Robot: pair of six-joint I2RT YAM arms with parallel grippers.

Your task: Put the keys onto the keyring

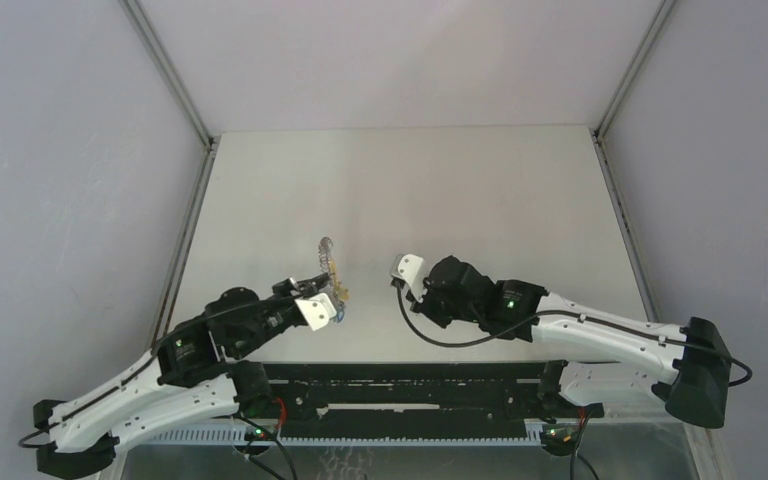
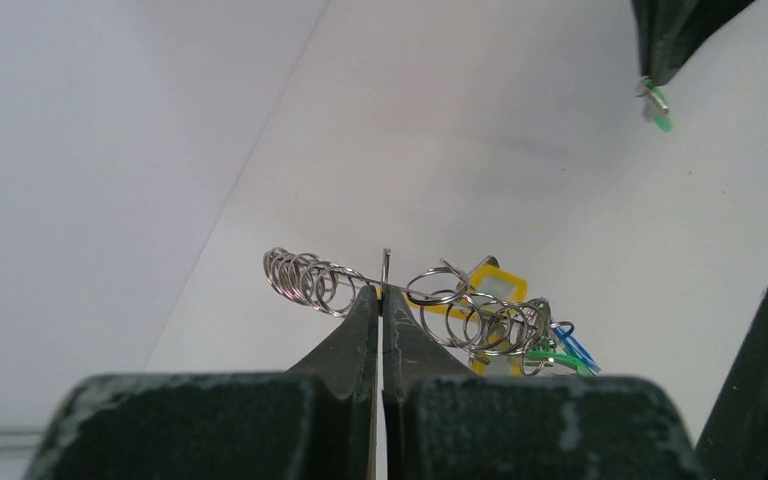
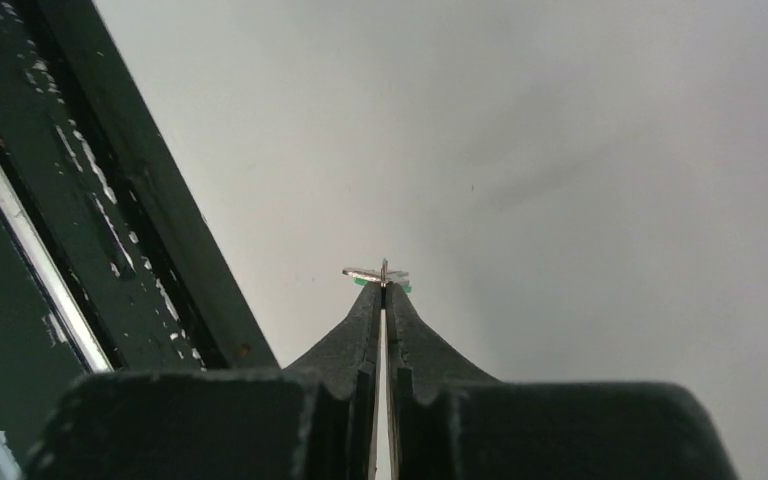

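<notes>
My left gripper (image 2: 382,292) is shut on the keyring (image 2: 310,281), a silvery wire coil with yellow-framed tags, and holds it above the table. A blue key (image 2: 574,348) and a green key (image 2: 550,357) hang at the keyring's right end. In the top view the left gripper (image 1: 318,284) holds the keyring (image 1: 328,256) left of centre. My right gripper (image 3: 383,287) is shut on another green key (image 3: 380,274), which lies crosswise at its tips. This gripper (image 1: 400,286) is a short way right of the keyring. It shows with its green key (image 2: 658,108) in the left wrist view.
The white table (image 1: 410,190) is bounded by grey walls on the left, right and back. A black rail (image 1: 410,385) runs along the near edge between the arm bases and shows in the right wrist view (image 3: 80,180).
</notes>
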